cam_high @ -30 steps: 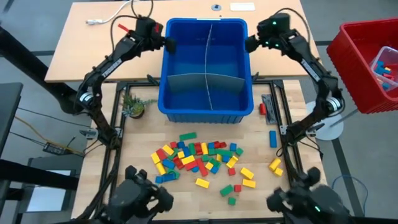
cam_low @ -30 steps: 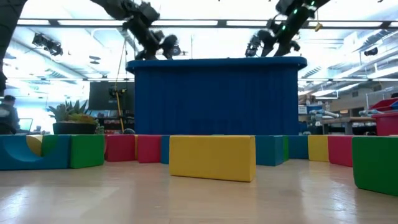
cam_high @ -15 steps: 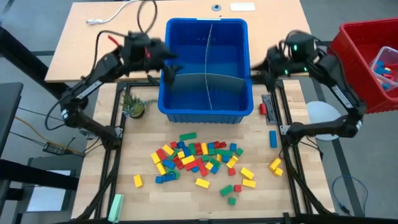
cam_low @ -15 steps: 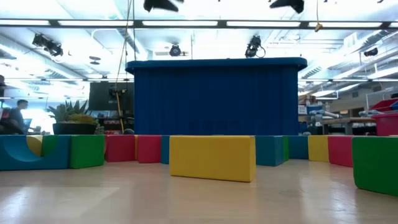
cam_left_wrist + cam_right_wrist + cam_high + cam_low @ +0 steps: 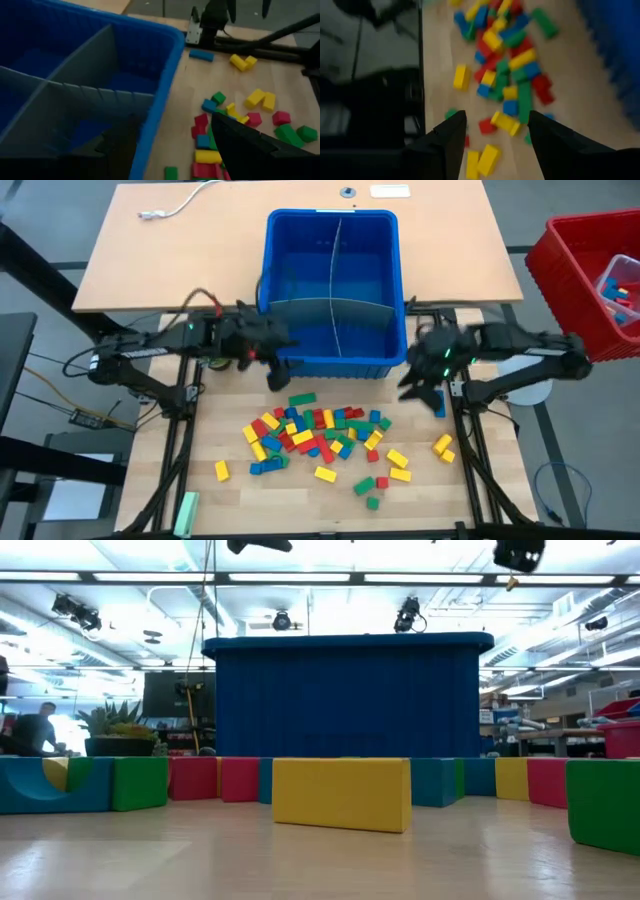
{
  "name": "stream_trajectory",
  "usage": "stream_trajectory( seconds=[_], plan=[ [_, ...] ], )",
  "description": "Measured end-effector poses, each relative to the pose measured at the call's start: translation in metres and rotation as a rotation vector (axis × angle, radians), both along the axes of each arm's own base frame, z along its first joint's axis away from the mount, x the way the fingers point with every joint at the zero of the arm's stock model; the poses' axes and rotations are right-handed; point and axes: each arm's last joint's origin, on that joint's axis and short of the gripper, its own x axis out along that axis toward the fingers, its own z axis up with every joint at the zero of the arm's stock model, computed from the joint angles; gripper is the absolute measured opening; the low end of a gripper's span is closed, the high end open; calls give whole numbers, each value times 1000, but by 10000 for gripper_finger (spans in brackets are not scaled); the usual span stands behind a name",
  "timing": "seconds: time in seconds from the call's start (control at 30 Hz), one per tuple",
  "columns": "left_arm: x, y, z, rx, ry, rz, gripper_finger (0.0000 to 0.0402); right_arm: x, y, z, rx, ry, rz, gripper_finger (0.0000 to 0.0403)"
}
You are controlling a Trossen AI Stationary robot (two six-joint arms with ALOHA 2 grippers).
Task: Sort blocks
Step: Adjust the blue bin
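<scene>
My left claw point(image 5: 272, 370): stood wide, empty, at the blue bin's point(image 5: 335, 363) front-left corner.
My right claw point(image 5: 418, 385): stood wide, empty, near the counter's point(image 5: 300, 500) right edge.
Blocks point(image 5: 318, 435): lay piled mid-counter.

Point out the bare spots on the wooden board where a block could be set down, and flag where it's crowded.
Free: the bare wood of the board below the pile of blocks, and the strip between the lone yellow block and the pile. Crowded: the pile itself at the board's middle, and the band in front of the blue bin, where the left hand and right hand hover.
</scene>
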Motion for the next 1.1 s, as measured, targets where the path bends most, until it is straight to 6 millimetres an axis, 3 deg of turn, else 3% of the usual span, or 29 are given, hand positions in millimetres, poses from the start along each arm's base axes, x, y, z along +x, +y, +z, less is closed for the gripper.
stream_trajectory(
  seconds=[0.17, 0.37, 0.73, 1.1],
  plan=[
    [6, -28, -20, 6, -5, 13, 257, 20, 39, -44, -46, 103, 114, 192],
    [9, -44, -23, -8, -61, 41, 257, 27, 62, -92, -128, 266, 115, 182],
    [16, -46, -17, -19, -153, 43, 257, 39, 64, -167, -173, 458, -135, 176],
    [15, -46, -17, -17, -145, 42, 257, 58, 65, -202, -199, 504, -258, 174]
  ],
)
